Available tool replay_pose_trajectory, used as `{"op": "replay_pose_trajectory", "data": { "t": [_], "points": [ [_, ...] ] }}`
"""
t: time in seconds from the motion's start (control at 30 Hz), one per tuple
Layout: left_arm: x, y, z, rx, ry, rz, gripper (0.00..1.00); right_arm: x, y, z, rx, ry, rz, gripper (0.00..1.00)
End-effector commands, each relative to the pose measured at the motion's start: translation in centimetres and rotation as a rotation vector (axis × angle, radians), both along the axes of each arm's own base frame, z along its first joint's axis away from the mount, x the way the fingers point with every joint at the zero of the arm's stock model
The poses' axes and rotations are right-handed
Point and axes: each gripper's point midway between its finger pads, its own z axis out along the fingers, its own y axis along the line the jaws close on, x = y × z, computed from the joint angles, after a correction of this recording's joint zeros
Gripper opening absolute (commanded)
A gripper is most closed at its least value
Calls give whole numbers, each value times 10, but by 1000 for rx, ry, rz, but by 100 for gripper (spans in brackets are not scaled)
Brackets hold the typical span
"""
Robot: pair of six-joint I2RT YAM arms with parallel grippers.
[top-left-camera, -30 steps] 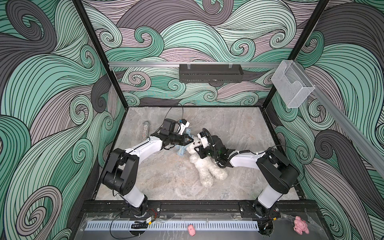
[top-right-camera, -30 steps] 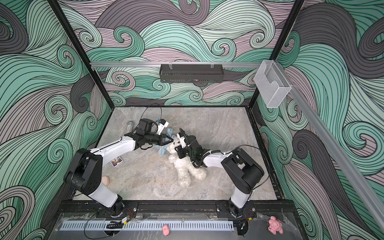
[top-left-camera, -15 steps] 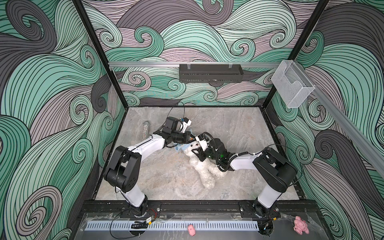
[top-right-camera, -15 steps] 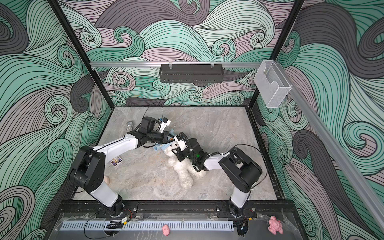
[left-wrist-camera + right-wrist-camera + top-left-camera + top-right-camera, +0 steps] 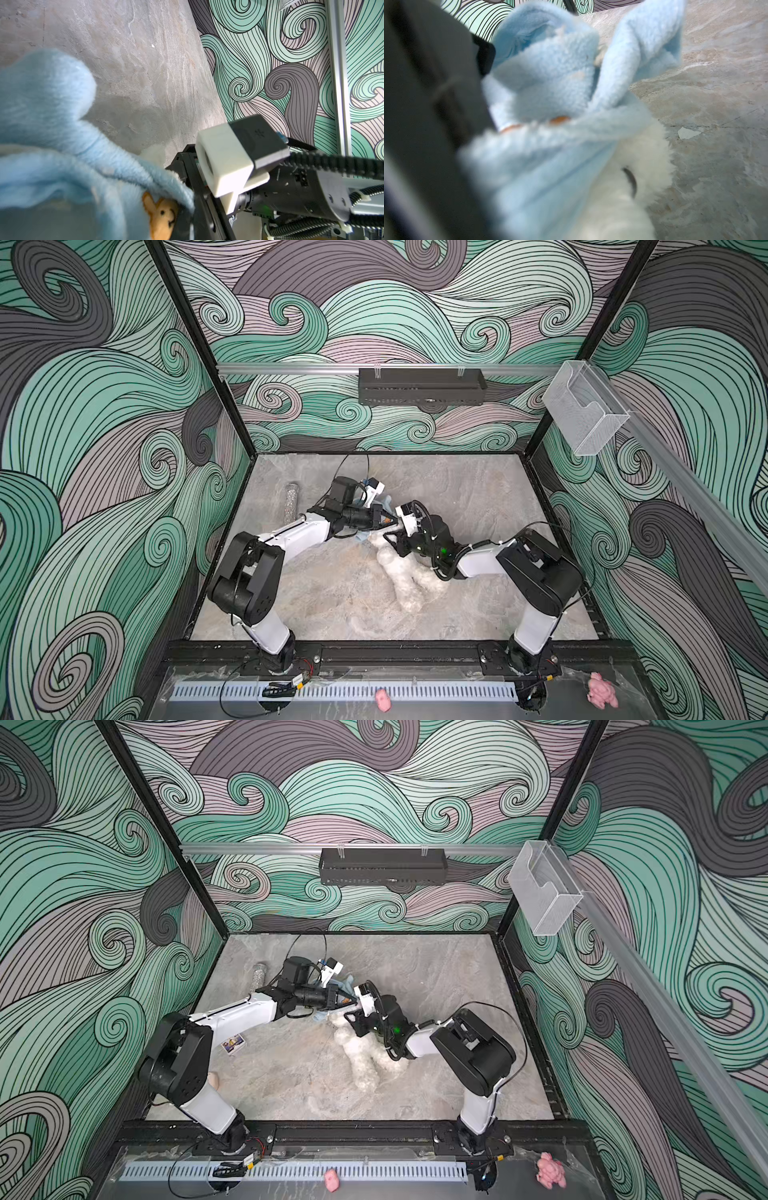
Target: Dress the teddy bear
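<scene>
- One garment is in play: a blue fleece garment [image 5: 52, 124] with an orange bear patch [image 5: 161, 214], bunched at the head end of the teddy bear [image 5: 399, 572].
- The teddy bear lies on the table [image 5: 332, 614] near its middle, with its legs toward the front rail and its upper body under the two grippers.
- The left gripper [image 5: 384, 522] is closed. The fleece crowds right up against it in the left wrist view, so I judge it to be pinching the garment.
- The right gripper [image 5: 392, 538] sits at the bear's upper body. Its wrist view is filled with blurred fleece and white fur, so I cannot tell whether its jaws are parted or gripping anything.
- Done so far, by my reading: the fleece has been brought to the bear and is gathered over part of its head or shoulder.
- Left to do: in both top views the torso and legs are bare.
- Two loose lobes of fleece stick up empty in the right wrist view; whether they are sleeves or hood ears I cannot tell.
- The dressing looks barely begun: the garment has yet to be drawn down over the body.
</scene>
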Motion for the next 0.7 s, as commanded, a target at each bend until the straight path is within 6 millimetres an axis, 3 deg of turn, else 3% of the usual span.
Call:
{"op": "replay_pose_trajectory", "data": {
  "t": [0.0, 0.2, 0.3, 0.47, 0.67],
  "points": [
    [-16, -19, 19, -63, -32, -86, 3, 5, 8, 10, 57, 8, -7, 22],
    [-16, -20, -2, -7, 7, -71, 5, 6, 5, 16, 76, -13, -11, 23],
    [-12, -14, -11, 49, 10, -39, 11, 3, 8, 18, 90, -34, 20, 23],
    [-3, -10, -3, 67, -24, -9, 23, -5, 7, 17, 60, -83, 76, 24],
    [-1, -7, -1, 85, -22, 1, 24, -19, 2, 18, -84, -162, 190, 24]
  ]
}}
